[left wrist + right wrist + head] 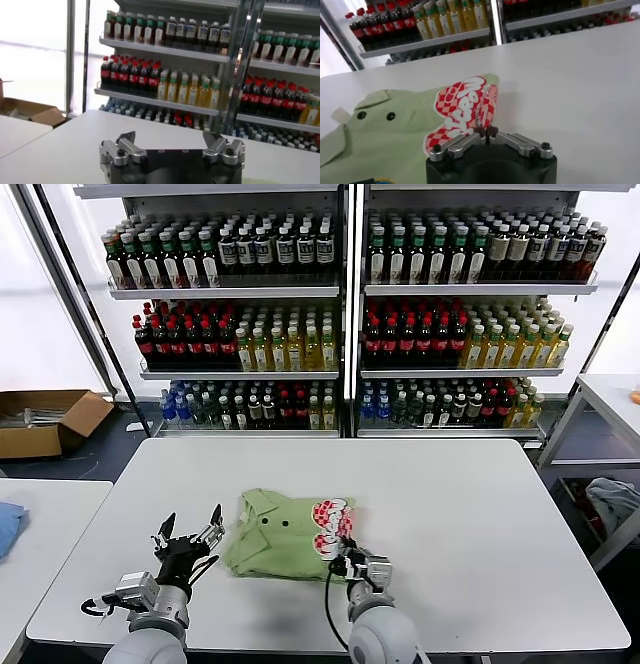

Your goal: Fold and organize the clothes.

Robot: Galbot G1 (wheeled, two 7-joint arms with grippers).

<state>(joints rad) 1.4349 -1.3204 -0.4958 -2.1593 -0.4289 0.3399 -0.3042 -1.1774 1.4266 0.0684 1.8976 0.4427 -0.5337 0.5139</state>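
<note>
A: What's around you?
B: You face a white table (450,514) before shelves of bottles (350,314); a cardboard box (45,419) sits on the floor at left, contents unclear.
A: The shirt?
B: Your light green shirt (285,532) lies near the middle of the table. Your right gripper (341,559) pinches its printed edge; your left gripper (190,534) hovers spread beside it.

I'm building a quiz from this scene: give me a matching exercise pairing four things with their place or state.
Things:
1. left gripper
2. right gripper
3. shirt
4. cardboard box

Place or state:
A. on the floor, at the robot's left
B. jaws shut, at the shirt's printed edge
C. jaws open, beside the shirt
D. folded on the white table, print up

Pairs: 1-C, 2-B, 3-D, 4-A
</note>
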